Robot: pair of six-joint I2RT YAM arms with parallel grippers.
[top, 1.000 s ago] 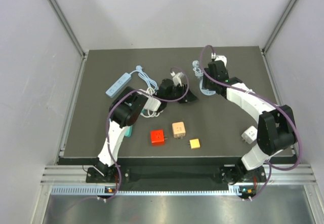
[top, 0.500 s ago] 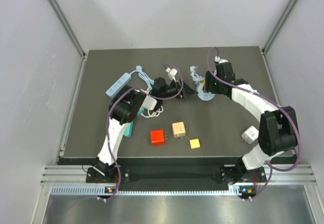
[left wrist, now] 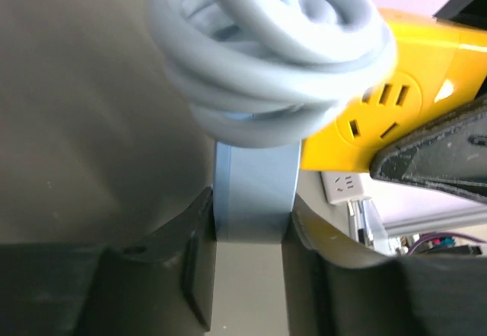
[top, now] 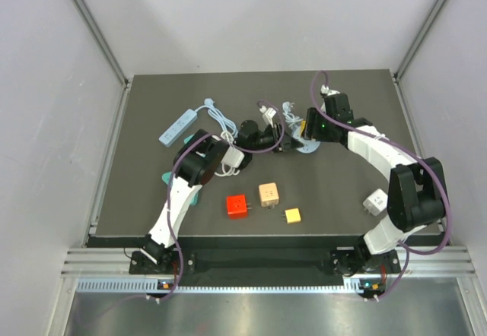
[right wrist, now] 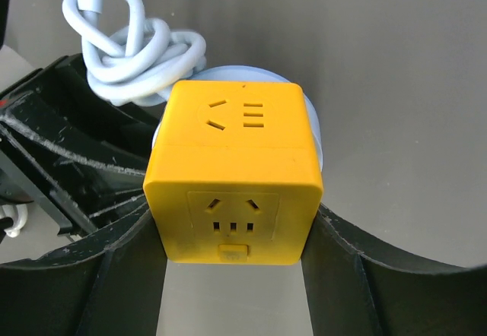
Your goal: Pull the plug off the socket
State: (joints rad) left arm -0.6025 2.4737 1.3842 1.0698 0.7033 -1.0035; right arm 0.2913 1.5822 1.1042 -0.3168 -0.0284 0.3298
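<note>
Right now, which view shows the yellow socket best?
Right wrist: the socket fills the frame, with its top and front outlet faces both clear. Left wrist shows only one outlet face, partly hidden behind the coiled cable. The top view gives just a tiny yellow patch.

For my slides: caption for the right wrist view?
Right fingers grip yellow cube socket; pale-blue plug and knotted cord behind.
</note>
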